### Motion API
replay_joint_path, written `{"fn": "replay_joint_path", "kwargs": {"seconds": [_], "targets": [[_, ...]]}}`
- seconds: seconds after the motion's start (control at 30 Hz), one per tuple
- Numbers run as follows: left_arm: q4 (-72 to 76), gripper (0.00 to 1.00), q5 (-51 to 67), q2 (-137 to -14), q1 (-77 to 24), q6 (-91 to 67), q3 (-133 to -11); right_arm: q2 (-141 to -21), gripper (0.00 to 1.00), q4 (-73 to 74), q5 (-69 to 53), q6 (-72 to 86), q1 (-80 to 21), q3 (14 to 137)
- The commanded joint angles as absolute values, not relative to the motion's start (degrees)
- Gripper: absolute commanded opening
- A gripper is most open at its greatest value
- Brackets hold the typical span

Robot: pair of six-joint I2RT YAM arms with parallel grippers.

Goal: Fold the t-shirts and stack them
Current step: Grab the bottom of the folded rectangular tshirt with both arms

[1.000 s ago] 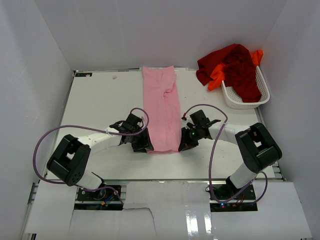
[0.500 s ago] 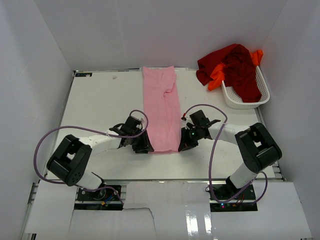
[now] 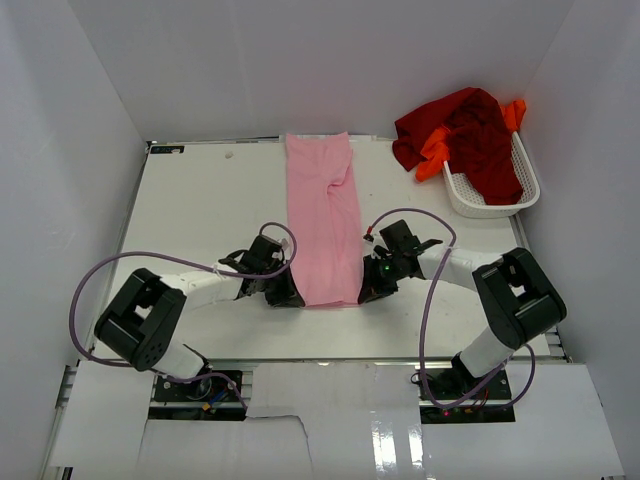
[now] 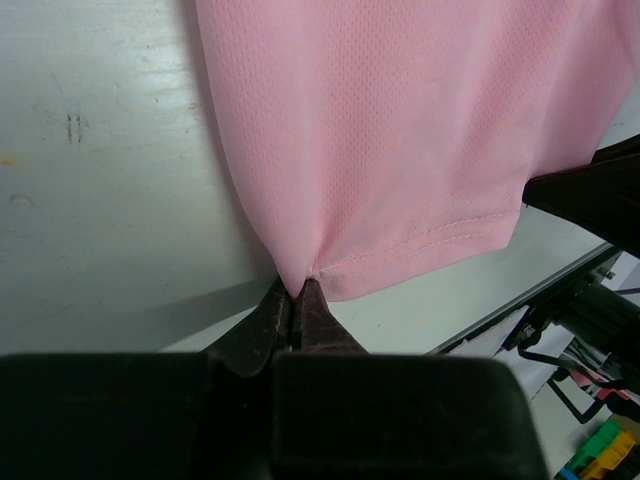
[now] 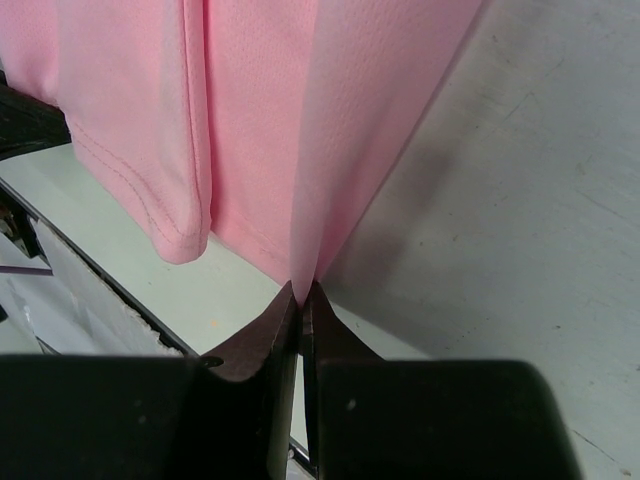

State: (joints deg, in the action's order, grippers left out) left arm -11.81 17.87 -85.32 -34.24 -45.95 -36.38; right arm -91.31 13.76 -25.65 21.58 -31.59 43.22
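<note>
The light pink t-shirt (image 3: 322,215) lies folded into a long narrow strip down the middle of the table. My left gripper (image 3: 292,296) is shut on its near left corner; the left wrist view shows the pink cloth (image 4: 400,140) pinched between the tips of my left gripper (image 4: 297,290). My right gripper (image 3: 366,292) is shut on the near right corner, the cloth (image 5: 270,120) rising in a fold from the tips of my right gripper (image 5: 301,292). The dark red t-shirt (image 3: 478,135) and the bright orange t-shirt (image 3: 436,150) lie heaped in the basket at the back right.
A white mesh basket (image 3: 470,195) stands at the back right against the wall. The table's near edge (image 3: 330,345) runs just below both grippers. White walls close in the table on three sides.
My left gripper has closed onto the pink t-shirt's near left corner and shifted slightly toward it. The right gripper has kept its hold without moving.
</note>
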Motion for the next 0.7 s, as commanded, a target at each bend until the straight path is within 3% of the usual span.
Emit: {"fn": "replay_joint_path", "kwargs": {"seconds": [0.0, 0.67], "targets": [[-18.37, 0.0, 16.69, -82.46, -34.45, -44.03, -33.58, -88.6, 0.08, 16.43, -25.4, 20.57, -31.9, 43.16], [-21.44, 0.0, 20.13, -78.93, -34.98, -43.59, -32.52, -82.79, 0.08, 16.17, -28.12, 23.64, -34.72, 36.04]]}}
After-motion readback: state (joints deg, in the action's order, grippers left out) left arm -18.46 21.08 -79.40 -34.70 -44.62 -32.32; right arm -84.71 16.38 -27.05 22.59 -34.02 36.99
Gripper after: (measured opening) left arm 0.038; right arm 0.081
